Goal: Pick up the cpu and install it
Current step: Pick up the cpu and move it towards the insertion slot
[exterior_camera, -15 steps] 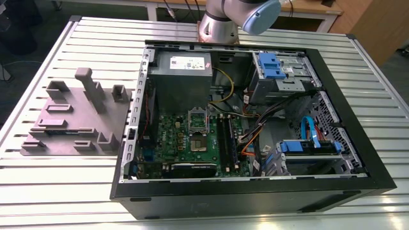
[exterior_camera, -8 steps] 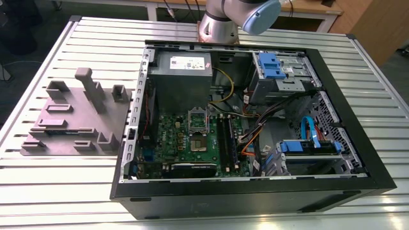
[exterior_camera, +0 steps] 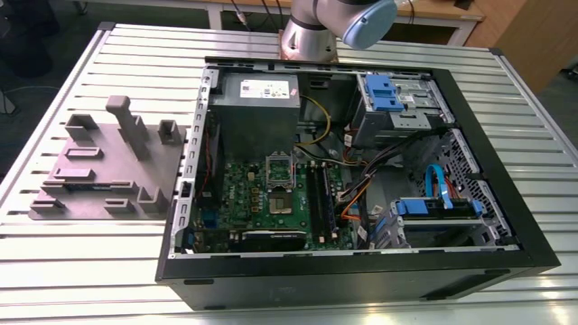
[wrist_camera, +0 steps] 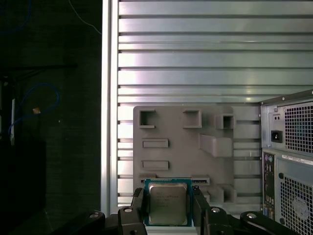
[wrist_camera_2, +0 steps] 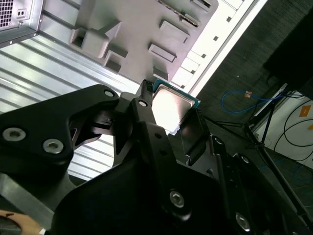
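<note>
First wrist view: the small flat square cpu (wrist_camera: 167,204), pale silvery metal lid with a thin green-blue border, sits clamped in the black jaws. Jaws are narrow, pinching two opposite edges. The edge grip makes sense: lid and underside contacts stay untouched, and the chip stays flat and square for a level drop into a socket. Second wrist view agrees: cpu (wrist_camera_2: 171,108) wedged between two black fingers (wrist_camera_2: 149,127), lid face bare.

Beneath the chip, well apart by my read, is a grey-purple plastic fixture block (wrist_camera: 186,147) with moulded pockets and posts, lying on the slatted aluminium worktop (wrist_camera: 195,49). The pockets presumably hold parts at known positions so pick points repeat. The pick looks done: cpu is in the air over the block's edge, not in the machine.

Exterior view: same fixture block (exterior_camera: 108,169) on the worktop (exterior_camera: 54,271), at the exterior view's left of the open black computer case (exterior_camera: 361,281). The case lies on its side with the panel off, so the green motherboard (exterior_camera: 243,189) faces up for top-down access. A metal-framed square socket with a dark centre (exterior_camera: 281,202) sits mid-board, nearer than the grey power-supply box (exterior_camera: 257,101). The dark centre reads as empty, so install is not yet done. A silver-and-blue arm joint (exterior_camera: 348,24) stands at the case's far edge.
</note>
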You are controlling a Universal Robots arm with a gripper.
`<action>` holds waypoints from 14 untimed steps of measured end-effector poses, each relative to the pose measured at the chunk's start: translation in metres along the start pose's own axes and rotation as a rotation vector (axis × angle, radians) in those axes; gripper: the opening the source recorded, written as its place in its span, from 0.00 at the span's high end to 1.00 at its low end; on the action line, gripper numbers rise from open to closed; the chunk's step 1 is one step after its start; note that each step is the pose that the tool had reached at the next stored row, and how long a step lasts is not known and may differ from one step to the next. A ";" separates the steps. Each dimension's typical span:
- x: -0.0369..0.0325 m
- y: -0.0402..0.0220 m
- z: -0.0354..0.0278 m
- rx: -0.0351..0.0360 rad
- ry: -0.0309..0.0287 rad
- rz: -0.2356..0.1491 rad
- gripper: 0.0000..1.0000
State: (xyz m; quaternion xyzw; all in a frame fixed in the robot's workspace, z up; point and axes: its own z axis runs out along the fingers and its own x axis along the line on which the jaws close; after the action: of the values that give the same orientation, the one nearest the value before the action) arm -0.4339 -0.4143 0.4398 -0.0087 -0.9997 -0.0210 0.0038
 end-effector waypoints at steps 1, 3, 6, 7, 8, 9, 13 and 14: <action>-0.0004 0.0000 0.0000 -0.0001 0.0000 0.000 0.53; -0.0011 0.0000 0.0001 -0.0001 -0.0001 0.000 0.53; -0.0021 0.0000 0.0001 -0.0001 -0.0002 0.000 0.53; -0.0024 0.0000 0.0001 -0.0001 -0.0001 0.000 0.53; -0.0027 0.0000 0.0001 -0.0001 -0.0001 0.000 0.53; -0.0031 0.0000 0.0001 -0.0001 -0.0002 0.000 0.53; -0.0045 0.0001 0.0001 -0.0001 -0.0002 0.000 0.53; -0.0048 0.0001 0.0001 -0.0001 -0.0001 0.000 0.53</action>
State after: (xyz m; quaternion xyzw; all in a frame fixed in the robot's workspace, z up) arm -0.4291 -0.4143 0.4397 -0.0087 -0.9997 -0.0210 0.0037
